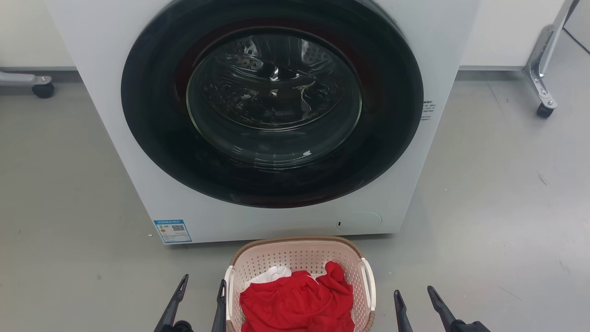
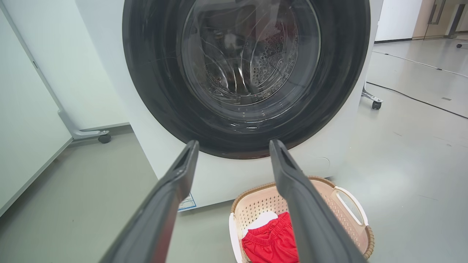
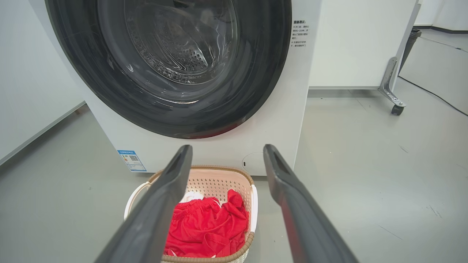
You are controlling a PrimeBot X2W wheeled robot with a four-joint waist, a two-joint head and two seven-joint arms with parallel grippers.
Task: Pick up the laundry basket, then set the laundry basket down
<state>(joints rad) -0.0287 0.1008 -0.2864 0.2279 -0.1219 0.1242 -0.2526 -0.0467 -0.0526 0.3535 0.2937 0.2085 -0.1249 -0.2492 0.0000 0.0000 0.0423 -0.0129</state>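
Both jaws spread wide, empty, low flanking laundry basket (image 1: pixel 299 256), aimed at washer (image 1: pixel 276 222).

Looks like a lab or test room. A washer (image 1: pixel 272 106) stands free on a plain grey floor (image 1: pixel 498 207). White wheeled partitions (image 1: pixel 507 32) stand behind it, and a cable (image 2: pixel 420 100) trails across the floor.

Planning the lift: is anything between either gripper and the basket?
Nothing visible does. The open left gripper and right gripper flank the basket over bare floor; the red clothing lies inside it.
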